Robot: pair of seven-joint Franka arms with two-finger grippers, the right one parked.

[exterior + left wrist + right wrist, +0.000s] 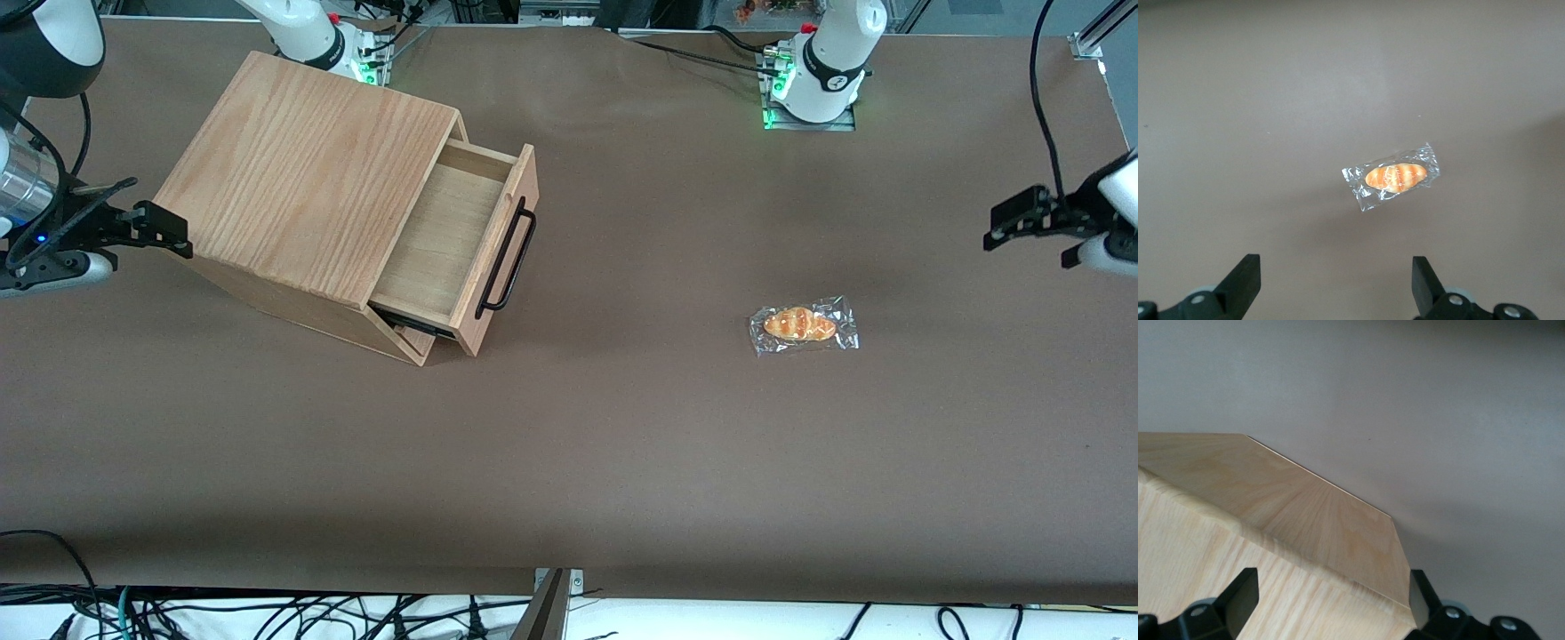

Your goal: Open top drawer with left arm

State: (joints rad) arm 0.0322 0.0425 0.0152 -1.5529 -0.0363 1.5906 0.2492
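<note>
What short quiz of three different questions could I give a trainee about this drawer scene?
1. True or false: the top drawer is pulled out of the cabinet.
2. Which thing lies on the table under the gripper? A) a wrapped bread roll B) a cup C) a spoon
3. Fill in: the gripper's jaws stand ____ and hold nothing.

Key: 1 true. 2 A, the wrapped bread roll. 3 open; the gripper hangs above the table toward the working arm's end, away from the drawer's handle.
</note>
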